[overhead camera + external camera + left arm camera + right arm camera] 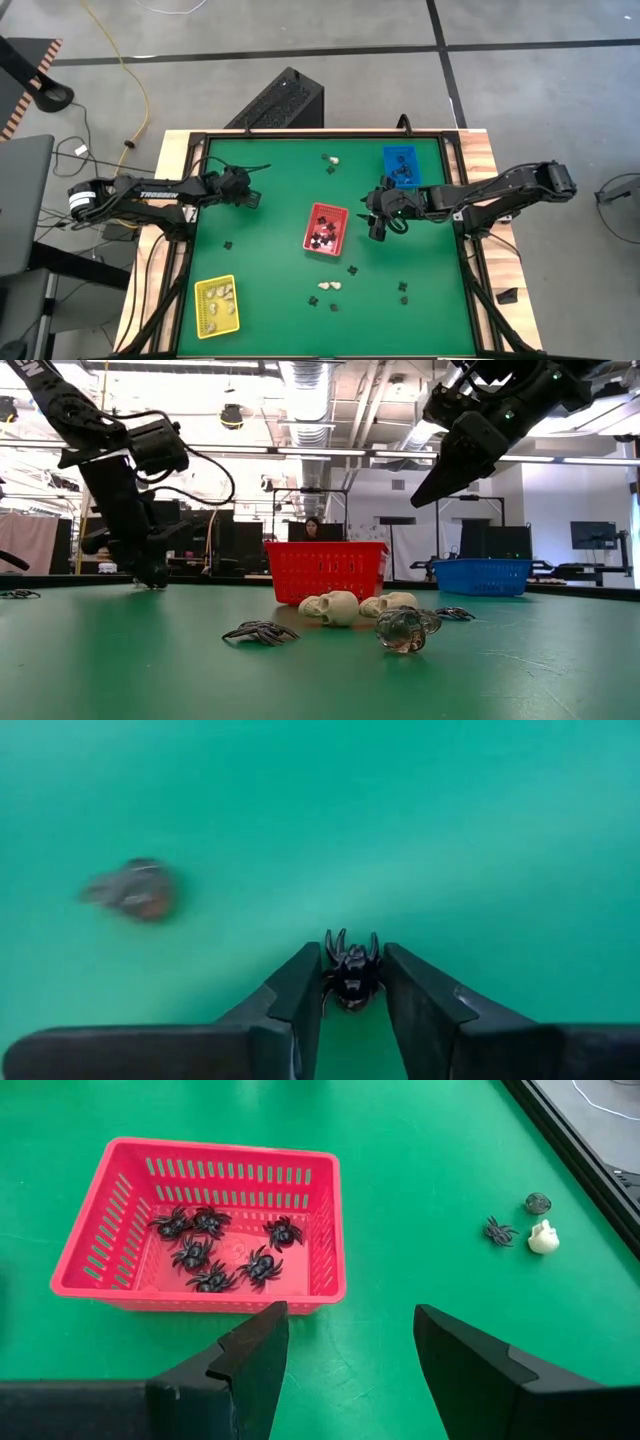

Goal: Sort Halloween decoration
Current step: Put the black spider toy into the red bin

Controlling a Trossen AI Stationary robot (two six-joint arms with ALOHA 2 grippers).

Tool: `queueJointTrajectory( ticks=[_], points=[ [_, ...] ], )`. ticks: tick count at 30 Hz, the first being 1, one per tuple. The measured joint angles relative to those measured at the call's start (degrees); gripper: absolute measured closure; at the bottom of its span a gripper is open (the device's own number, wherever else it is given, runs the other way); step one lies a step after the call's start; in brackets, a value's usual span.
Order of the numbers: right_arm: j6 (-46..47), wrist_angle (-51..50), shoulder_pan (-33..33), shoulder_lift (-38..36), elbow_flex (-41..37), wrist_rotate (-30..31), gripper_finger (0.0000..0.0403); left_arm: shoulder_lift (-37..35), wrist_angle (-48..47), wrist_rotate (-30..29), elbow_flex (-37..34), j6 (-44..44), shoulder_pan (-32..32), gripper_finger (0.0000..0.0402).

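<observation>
My left gripper (255,200) reaches down to the green mat at the far left, shut on a small black spider (352,975). My right gripper (350,1350) hangs open and empty above the mat, just right of the red tray (200,1230), which holds several black spiders. In the low view, cream skulls (340,607) and a black spider (262,632) lie loose on the mat. The yellow tray (216,305) at the near left holds cream pieces. My left gripper pinches the black spider's body (350,982) between its two fingertips (300,980), one on each side. The fingers slant down from the table's left side. The spider's legs stick out past the tips; whether it is off the mat I cannot tell.
A blue tray (400,165) stands at the far right. Loose pieces lie near the far edge (330,160), at the near middle (328,288) and near right (403,290). A blurred brownish piece (135,890) lies close to my left gripper.
</observation>
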Motion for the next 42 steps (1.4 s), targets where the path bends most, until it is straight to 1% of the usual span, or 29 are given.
queueJointTrajectory(
  ticks=[3, 6, 11, 14, 15, 17, 20, 23, 26, 30, 33, 36, 42],
  points=[
    [-0.02, -0.15, 0.04, 0.0, 0.0, 0.0, 0.0155, 0.0, 3.23, 4.38, 0.0, 0.22, -0.02, 0.031],
    [-0.02, -0.22, 0.04, 0.0, 0.0, 0.0, 0.0155, 0.0, 8.54, 9.8, 0.02, 1.02, -0.02, 0.0311],
    [-0.02, -0.37, 0.04, 0.0, 0.0, 0.0, 0.0155, 0.0, 21.0, 19.42, 0.02, 1.08, -1.56, 0.0311],
    [-0.04, -0.39, 0.04, 0.0, 0.0, 0.0, 0.0155, 0.0, 26.29, 21.99, 0.12, 1.98, -3.28, 0.0311],
    [-0.04, -0.38, 0.04, -0.01, 0.0, 0.0, 0.0155, 0.0, 26.45, 21.91, 0.32, 2.41, -3.57, 0.0311],
    [-0.04, -0.39, 0.04, 0.0, 0.0, 0.0, 0.0155, 0.0, 24.14, 19.86, 0.93, 2.83, -3.72, 0.0311],
    [-0.06, -0.39, 0.04, 0.0, 0.0, 0.0, 0.0155, 0.0, 16.2, 13.3, 1.71, 3.09, -3.72, 0.0308],
    [-0.06, -0.39, 0.04, 0.0, 0.0, 0.0, 0.0155, 0.0, 9.62, 8.71, 1.75, 4.06, -3.69, 0.0295],
    [-0.08, -0.37, 0.04, -0.01, 0.0, 0.0, 0.0155, 0.0, 5.34, 6.17, 1.77, 4.85, -3.72, 0.0275],
    [-0.08, -0.37, 0.04, 0.0, 0.0, 0.0, 0.0155, 0.0, 4.86, 5.85, 1.77, 8.08, -3.72, 0.0248],
    [0.07, -0.37, 0.04, 0.0, 0.0, -0.02, 0.0155, 0.0, 4.76, 5.84, 1.77, 11.38, -3.72, 0.0236],
    [0.43, -0.37, 0.04, 0.0, 0.0, -0.02, 0.0155, 0.0, 4.78, 5.78, 1.63, 12.19, -3.72, 0.0233],
    [0.44, -0.37, 0.04, 0.0, 0.0, 0.0, 0.0155, 0.0, 8.97, 5.76, -1.14, 12.91, -3.72, 0.0233]
  ],
)
